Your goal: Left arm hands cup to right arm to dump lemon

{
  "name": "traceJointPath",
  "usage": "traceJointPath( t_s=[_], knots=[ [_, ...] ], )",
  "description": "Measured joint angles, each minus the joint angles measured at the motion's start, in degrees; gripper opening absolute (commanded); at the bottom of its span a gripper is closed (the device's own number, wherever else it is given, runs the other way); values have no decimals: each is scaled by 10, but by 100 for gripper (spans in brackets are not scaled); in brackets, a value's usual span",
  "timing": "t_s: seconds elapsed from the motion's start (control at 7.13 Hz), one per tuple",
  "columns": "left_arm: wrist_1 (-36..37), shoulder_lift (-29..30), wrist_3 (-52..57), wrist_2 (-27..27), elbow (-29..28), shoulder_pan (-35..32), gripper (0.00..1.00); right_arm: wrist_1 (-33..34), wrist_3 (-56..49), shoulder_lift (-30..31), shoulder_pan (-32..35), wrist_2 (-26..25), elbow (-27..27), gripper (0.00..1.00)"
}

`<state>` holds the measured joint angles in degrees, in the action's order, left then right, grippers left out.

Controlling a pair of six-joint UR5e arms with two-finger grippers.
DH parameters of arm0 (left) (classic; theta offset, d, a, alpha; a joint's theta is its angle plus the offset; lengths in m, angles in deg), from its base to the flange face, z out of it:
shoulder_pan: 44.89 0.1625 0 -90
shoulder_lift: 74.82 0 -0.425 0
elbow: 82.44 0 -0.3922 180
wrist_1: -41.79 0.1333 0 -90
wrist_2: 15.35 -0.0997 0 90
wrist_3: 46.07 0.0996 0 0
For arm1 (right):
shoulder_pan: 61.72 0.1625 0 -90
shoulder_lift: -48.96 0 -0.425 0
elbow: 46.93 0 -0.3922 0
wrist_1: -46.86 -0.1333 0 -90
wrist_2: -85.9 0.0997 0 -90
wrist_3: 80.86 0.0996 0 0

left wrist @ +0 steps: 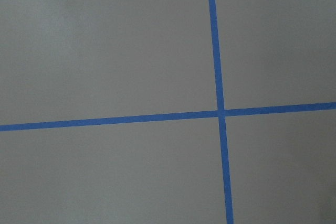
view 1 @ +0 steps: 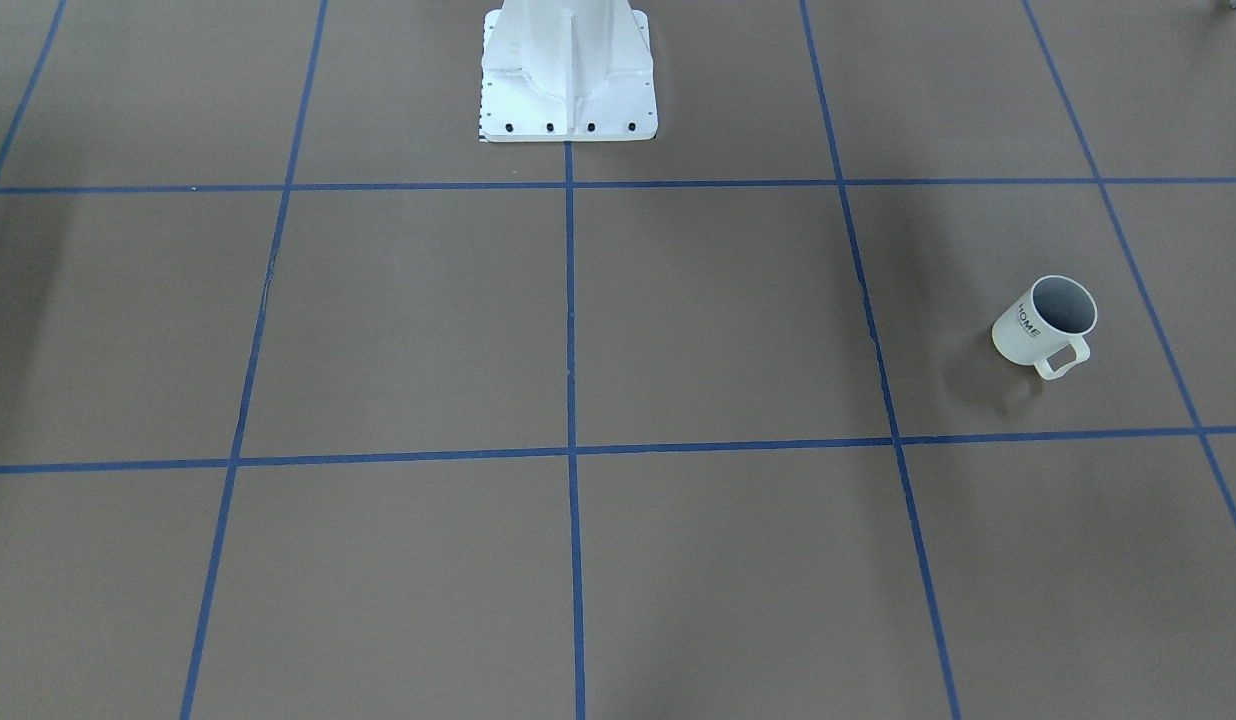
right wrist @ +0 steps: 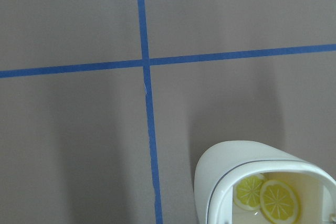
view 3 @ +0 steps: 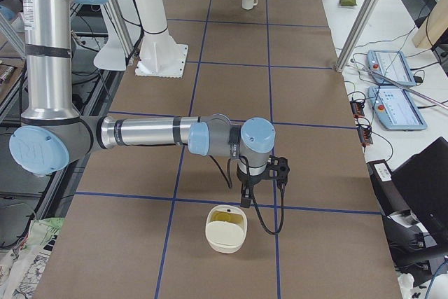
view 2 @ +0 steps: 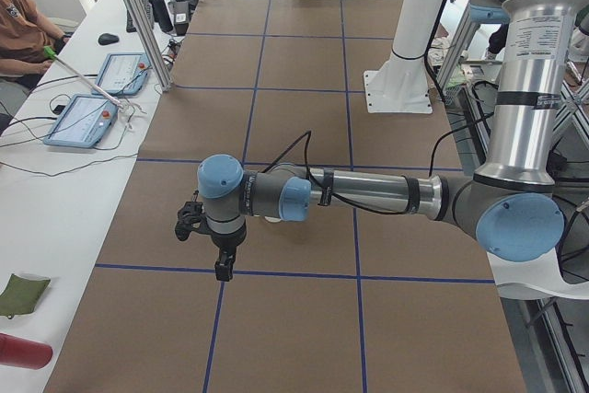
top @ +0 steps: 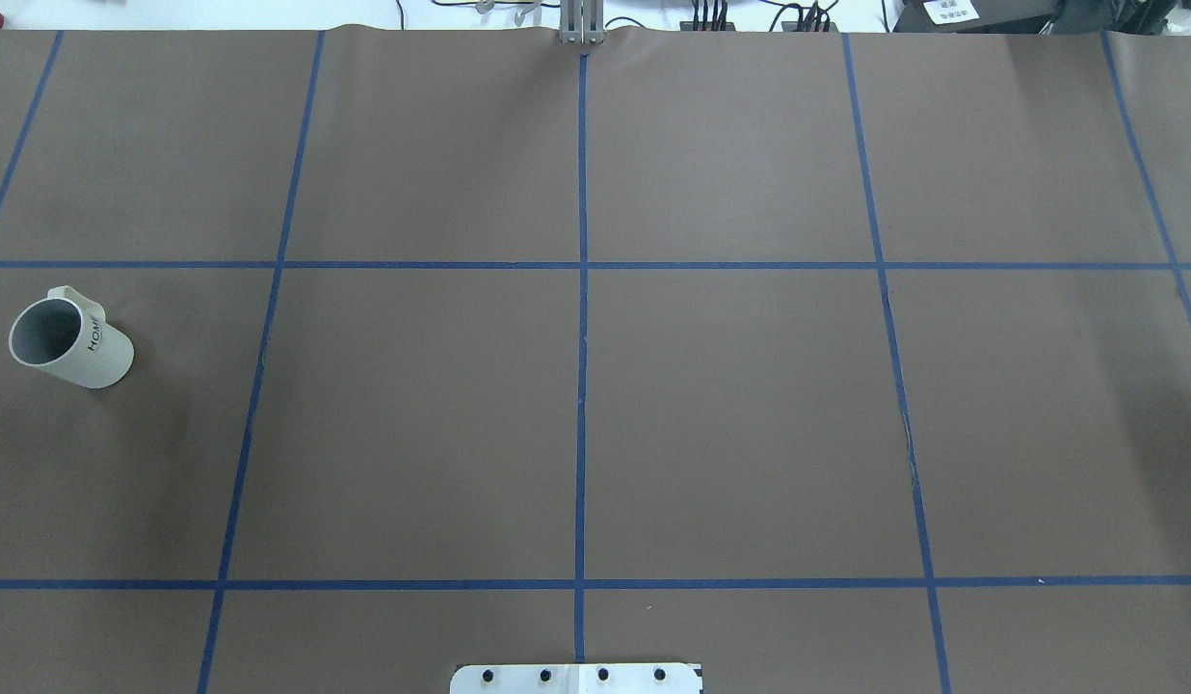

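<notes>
Item 1, cup (top: 70,342): off-white mug, grey inside, "HOME" printed on its side, squared handle turned away from the robot. It stands upright on the desk (top: 730,414) at the robot's far left, in the middle row of squares, left of a lengthwise blue tape line (top: 258,386).

Item 2, left gripper (view 2: 224,271): points straight down above the desk, near a tape crossing. It shows only from the side, so I cannot tell how far it is open, but it holds nothing.

Item 3, robot base (view 1: 568,70): white pedestal on a bolted plate, set on the centre tape line.

Item 4, right gripper (view 3: 246,202): points down over a tape line. Its opening cannot be told, as it too shows side-on only, but it holds nothing.

Item 5, white container (view 3: 226,230): rounded, open-topped, on the desk just beside the right gripper and apart from it. Two yellow citrus slices (right wrist: 273,198) lie inside.
</notes>
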<state>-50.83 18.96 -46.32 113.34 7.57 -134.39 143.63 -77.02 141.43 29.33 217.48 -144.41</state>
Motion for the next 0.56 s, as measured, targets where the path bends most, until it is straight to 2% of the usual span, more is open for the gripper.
traceJointPath(
  t_s=[0.56],
  knots=[
    [1,0,0,1,1,0,100,-1,-1,-4,0,1,0,100]
  ],
)
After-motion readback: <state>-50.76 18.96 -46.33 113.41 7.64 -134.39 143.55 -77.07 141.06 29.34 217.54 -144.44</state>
